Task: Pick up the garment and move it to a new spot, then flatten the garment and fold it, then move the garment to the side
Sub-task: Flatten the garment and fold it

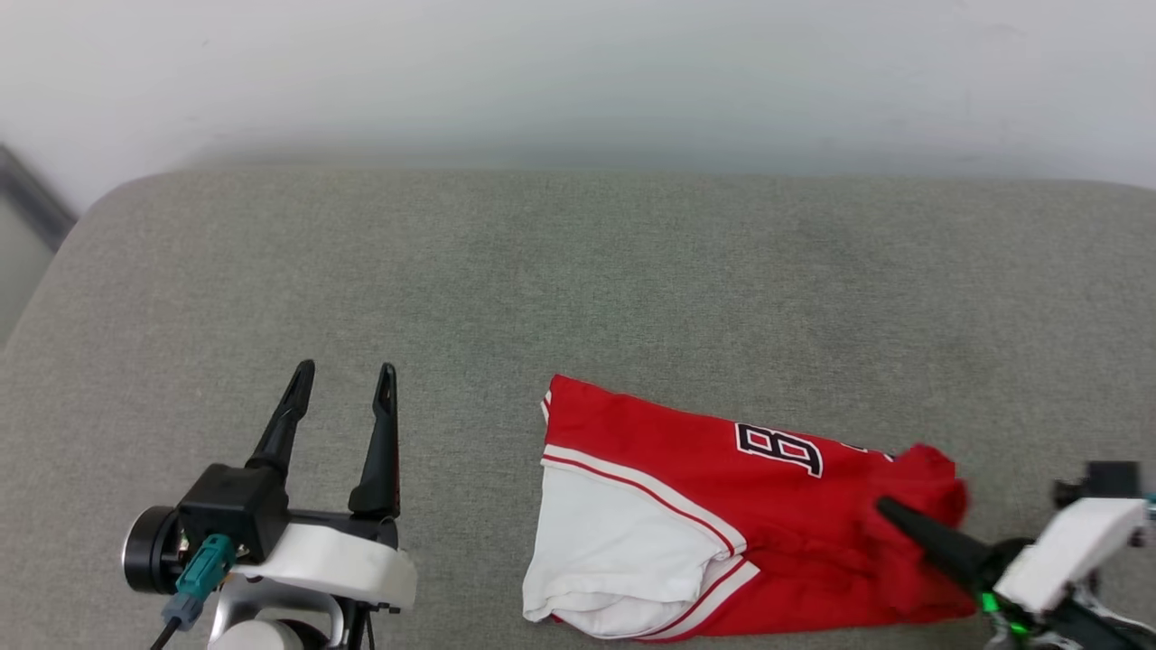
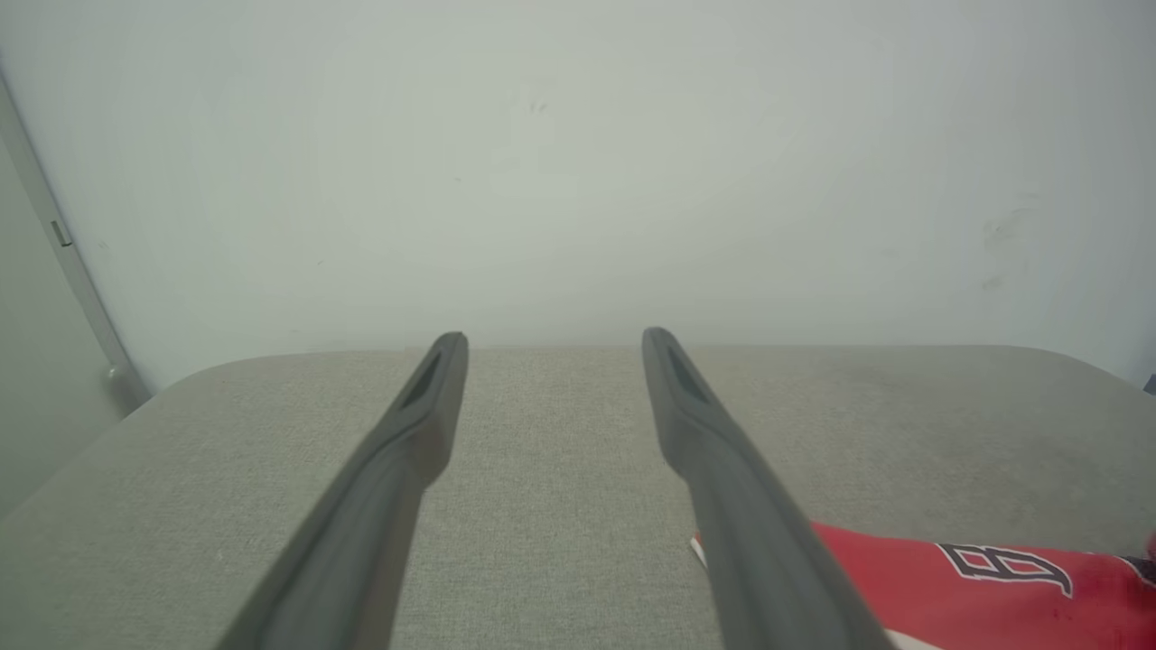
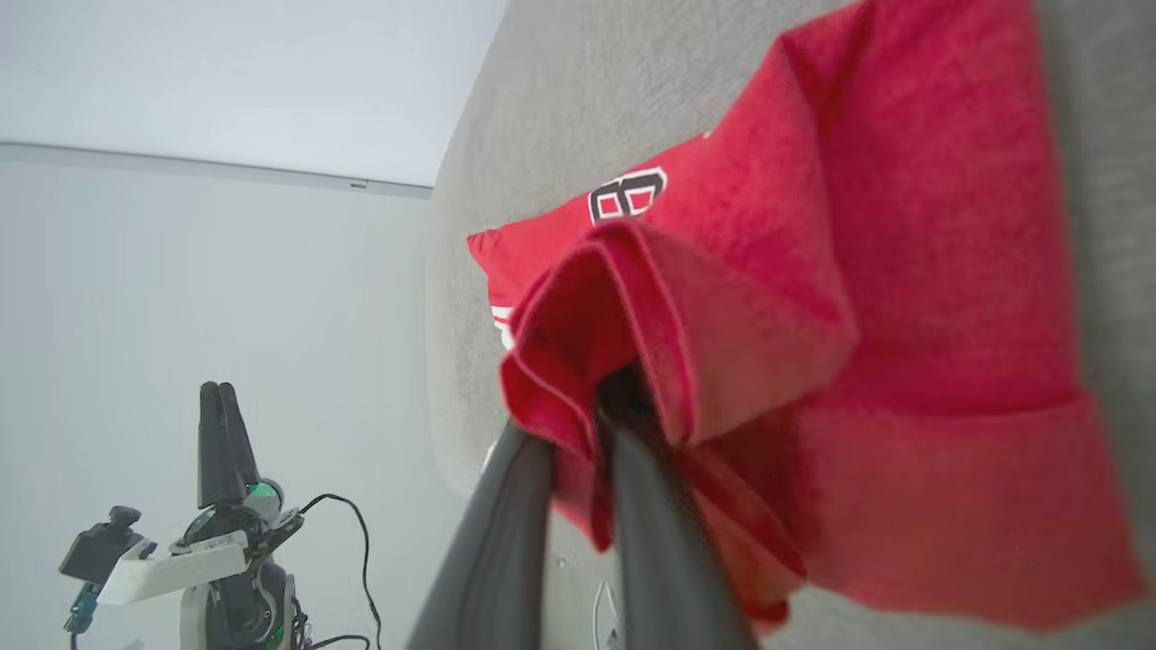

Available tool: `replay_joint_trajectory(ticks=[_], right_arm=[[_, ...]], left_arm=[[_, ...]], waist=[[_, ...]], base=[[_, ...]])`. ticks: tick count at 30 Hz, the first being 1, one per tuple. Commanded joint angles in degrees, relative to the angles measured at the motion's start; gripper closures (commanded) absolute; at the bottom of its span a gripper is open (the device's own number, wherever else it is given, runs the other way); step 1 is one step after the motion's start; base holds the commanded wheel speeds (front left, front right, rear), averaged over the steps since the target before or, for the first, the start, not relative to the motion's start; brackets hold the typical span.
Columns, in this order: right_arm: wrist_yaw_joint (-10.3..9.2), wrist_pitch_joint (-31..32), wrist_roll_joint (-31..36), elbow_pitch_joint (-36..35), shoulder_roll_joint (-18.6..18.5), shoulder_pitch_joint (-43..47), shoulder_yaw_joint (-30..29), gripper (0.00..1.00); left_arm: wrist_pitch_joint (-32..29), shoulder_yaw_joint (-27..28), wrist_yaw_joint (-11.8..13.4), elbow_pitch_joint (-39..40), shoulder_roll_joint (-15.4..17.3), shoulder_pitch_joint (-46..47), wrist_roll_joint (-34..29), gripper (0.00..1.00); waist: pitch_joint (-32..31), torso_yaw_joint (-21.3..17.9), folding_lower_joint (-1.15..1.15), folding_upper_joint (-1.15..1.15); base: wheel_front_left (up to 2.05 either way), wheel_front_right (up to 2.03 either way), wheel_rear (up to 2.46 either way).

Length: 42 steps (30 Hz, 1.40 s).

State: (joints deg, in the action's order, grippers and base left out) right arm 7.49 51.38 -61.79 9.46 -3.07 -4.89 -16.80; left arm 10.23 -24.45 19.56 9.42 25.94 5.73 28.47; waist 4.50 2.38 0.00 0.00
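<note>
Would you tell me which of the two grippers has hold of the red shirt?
The right gripper: its fingers are pinched shut on a bunched fold of the garment. The left gripper stands open over the grey cushion, apart from it.

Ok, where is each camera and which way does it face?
Head view: from the head, down onto the grey fabric surface; open left gripper, right gripper pinching the red white-sleeved jersey T-shirt.
Left wrist view: along spread fingers toward the pale wall.
Right wrist view: along its fingers into the gripped fold.
All share the T-shirt's lettering.
</note>
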Motion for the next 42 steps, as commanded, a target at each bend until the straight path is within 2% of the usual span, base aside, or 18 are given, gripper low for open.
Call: replay_joint_trajectory(ticks=[1,7,12,14,16,22,26,29,32,36,42], right_arm=[[0.00,-0.83,-1.41,0.47,0.28,-1.03,0.84,1.00],[0.00,-9.06,-11.32,5.92,0.26,-4.48,16.92,1.00],[0.00,-15.15,-14.96,9.02,0.24,-8.61,28.79,1.00],[0.00,-16.91,-15.11,11.09,0.23,-10.01,32.66,0.67],[0.01,-19.03,-14.11,13.02,0.21,-11.62,35.34,0.00],[0.01,-22.42,-12.04,16.27,0.22,-15.22,40.99,0.00],[0.00,-23.29,-9.29,13.58,-0.56,-16.75,44.02,0.00],[0.00,-26.49,-3.25,9.88,-4.02,-17.62,46.79,0.00],[0.00,-32.21,9.14,9.94,-8.39,-18.64,48.16,0.00],[0.00,-37.77,22.53,11.24,-10.61,-17.76,43.41,0.00],[0.00,-43.35,36.72,6.68,-10.63,-11.82,30.06,0.00]], left_arm=[[0.01,-0.08,-0.27,-0.05,-0.14,0.77,-0.10,0.00],[-0.20,-0.99,-1.18,-0.65,-0.37,2.46,-0.31,0.00],[-0.12,-1.50,-1.63,-1.43,-0.78,3.65,-0.22,0.00],[0.09,-1.66,-1.77,-1.75,-0.98,4.07,-0.07,0.00],[0.25,-1.77,-1.89,-2.05,-1.20,4.26,0.06,0.00],[1.02,-1.52,-1.91,-2.84,-1.42,4.51,0.26,0.00],[1.48,-1.25,-1.80,-3.26,-1.46,4.47,0.30,0.00],[1.72,-1.11,-1.77,-3.51,-1.41,4.37,0.40,0.00],[2.04,-0.79,-1.39,-3.59,-1.27,3.67,0.57,0.00],[2.39,-0.16,-0.96,-3.77,-1.15,2.70,0.89,0.00],[3.06,0.90,-0.41,-4.44,-1.13,1.34,1.49,0.00]], waist=[[0.25,0.32,0.00,0.00],[1.43,2.42,0.00,0.00],[2.55,4.28,0.00,0.00],[2.90,4.89,0.00,0.00],[3.35,5.36,0.00,0.00],[4.29,5.45,0.00,0.00],[4.14,4.71,0.00,0.00],[3.74,3.88,0.00,0.00],[3.20,2.68,0.00,0.00],[2.57,1.02,0.00,0.00],[1.42,-1.37,0.00,0.00]], base=[[0.00,0.00,0.00],[0.00,0.00,0.00],[0.00,0.00,0.00],[0.00,0.00,0.00],[0.00,0.00,0.00],[0.00,0.00,0.00],[0.00,0.00,0.00],[0.00,0.00,0.00],[0.00,0.00,0.00],[0.00,0.00,0.00],[0.00,0.00,0.00]])
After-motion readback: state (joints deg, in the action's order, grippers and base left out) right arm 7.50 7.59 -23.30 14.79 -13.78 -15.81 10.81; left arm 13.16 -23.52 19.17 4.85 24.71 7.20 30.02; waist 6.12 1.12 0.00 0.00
